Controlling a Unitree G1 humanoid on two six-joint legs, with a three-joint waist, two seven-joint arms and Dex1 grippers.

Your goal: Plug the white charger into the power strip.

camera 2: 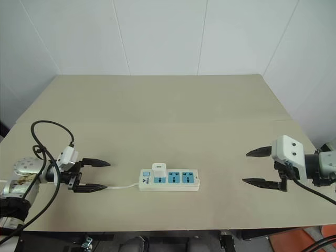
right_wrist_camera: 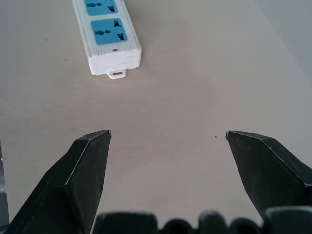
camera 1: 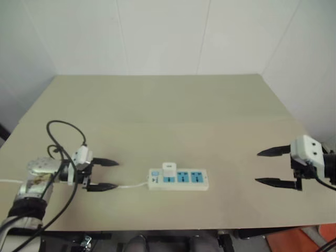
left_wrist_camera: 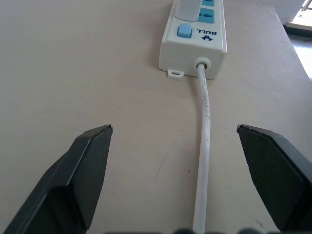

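The power strip (camera 2: 169, 179) lies flat on the desk (camera 2: 168, 105) near its front edge, roughly between my two arms, its long side running left to right. The white charger (camera 2: 158, 169) stands upright in the leftmost of the three blue sockets, the one next to the switch end; the two sockets to its right are bare. The thin white cord (camera 2: 123, 186) leaves the switch end and runs left along the desk toward my left gripper (camera 2: 98, 175). That gripper sits low over the desk, near the strip's left end, pointing at it, its fingers spread wide with nothing between them but the cord passing beneath. My right gripper (camera 2: 255, 167) hangs well apart from the strip on its right, also pointing toward it, with fingers spread wide and holding nothing.
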